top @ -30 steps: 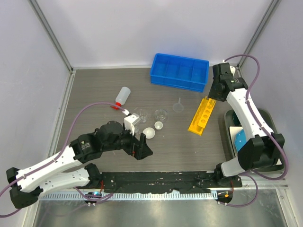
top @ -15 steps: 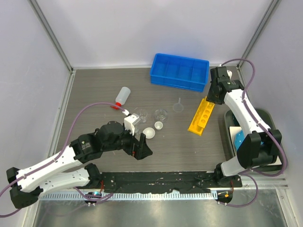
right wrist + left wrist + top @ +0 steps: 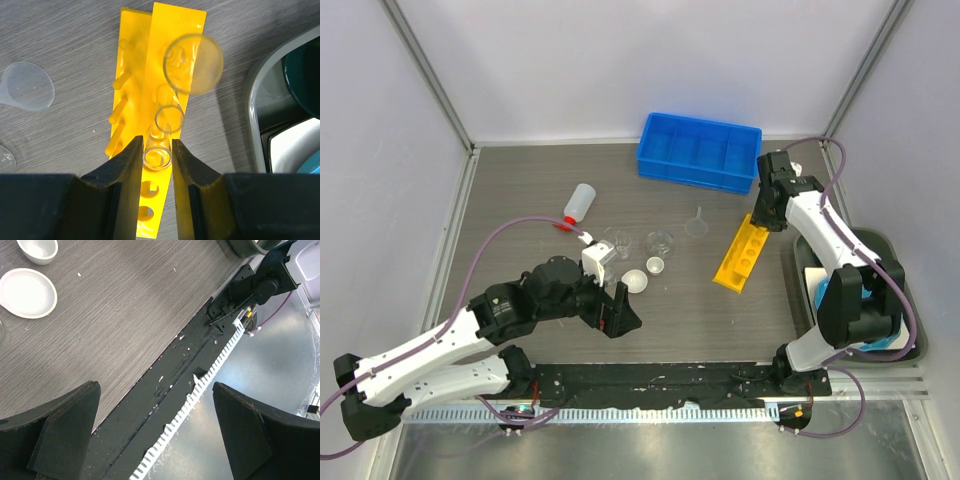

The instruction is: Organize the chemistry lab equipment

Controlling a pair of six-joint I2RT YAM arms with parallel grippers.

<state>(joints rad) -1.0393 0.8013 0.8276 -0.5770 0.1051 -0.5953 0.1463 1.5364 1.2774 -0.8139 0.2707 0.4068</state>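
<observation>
Currently: the right gripper [image 3: 157,150] has its fingers clamped on a thin clear glass tube [image 3: 157,158], held upright over the yellow holed plastic tube rack [image 3: 172,27]. Whether the tube's lower end sits in a hole cannot be told. Two further clear rings seen over the rack are parts of the same tube. The rack lies on the grey wood-grain table [image 3: 520,190], just left of the grey tray [image 3: 254,100], with the small clear funnel [image 3: 27,92] near its other side.

Fingers of the left gripper [image 3: 155,430] are wide apart with nothing between them, and it hovers over the table's near edge. A shallow round white dish [image 3: 27,292] and a small white cup-shaped dish [image 3: 37,250] rest side by side. The translucent red-capped squeeze bottle [image 3: 578,205] lies on its side, well left of the blue plastic bin [image 3: 700,152].
</observation>
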